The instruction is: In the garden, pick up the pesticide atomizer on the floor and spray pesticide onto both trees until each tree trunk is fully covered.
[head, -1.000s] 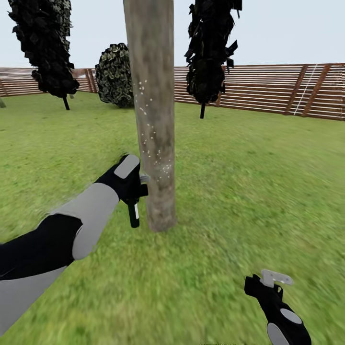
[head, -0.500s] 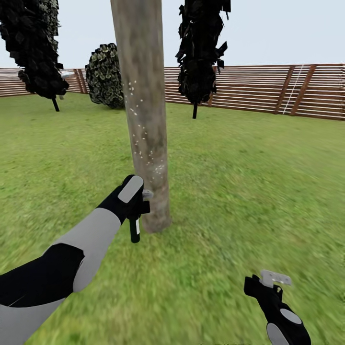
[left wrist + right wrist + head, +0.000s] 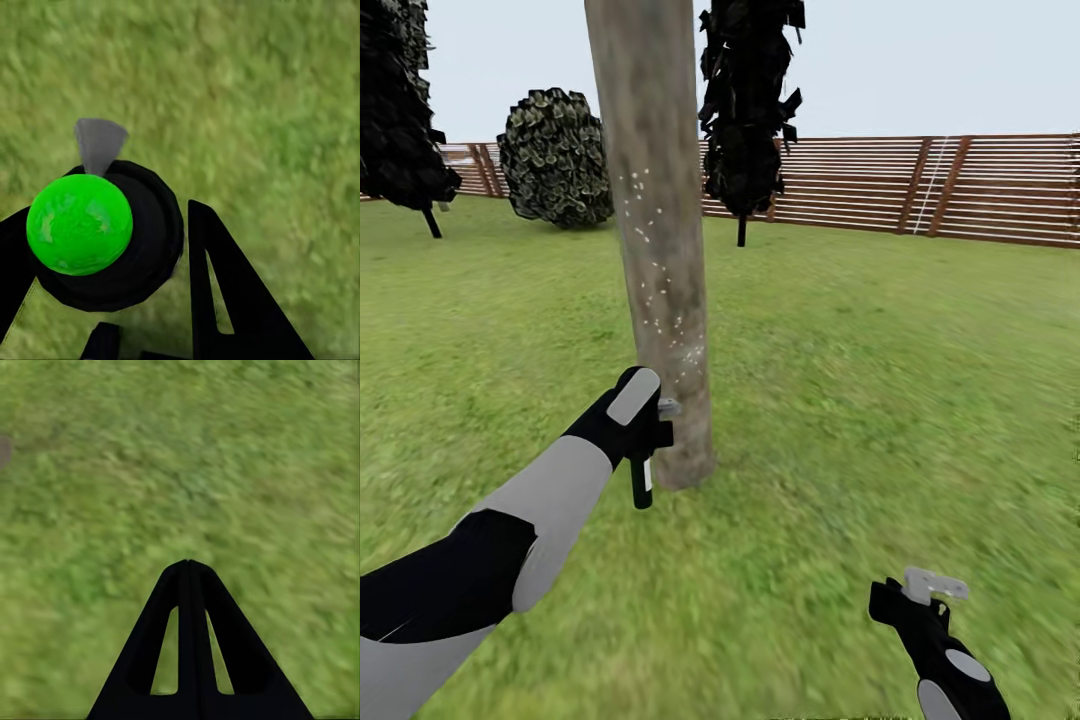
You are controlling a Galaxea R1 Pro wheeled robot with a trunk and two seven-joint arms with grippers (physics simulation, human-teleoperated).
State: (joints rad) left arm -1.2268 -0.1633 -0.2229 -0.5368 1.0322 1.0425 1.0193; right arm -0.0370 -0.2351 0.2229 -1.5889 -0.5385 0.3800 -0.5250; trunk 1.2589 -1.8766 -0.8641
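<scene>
The left tool (image 3: 645,430) pinched the pesticide atomizer (image 3: 642,478) just beside the tree trunk (image 3: 655,250), low near its base. White pesticide (image 3: 660,300) specks dotted only one strip of bark. The right tool (image 3: 187,574) hung pressed together over grass. Spraying from one spot risked leaving the far side bare.

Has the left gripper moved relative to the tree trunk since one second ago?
Yes. The left gripper, shut on the pesticide atomizer, has come lower against the tree trunk, nearer its base.
</scene>
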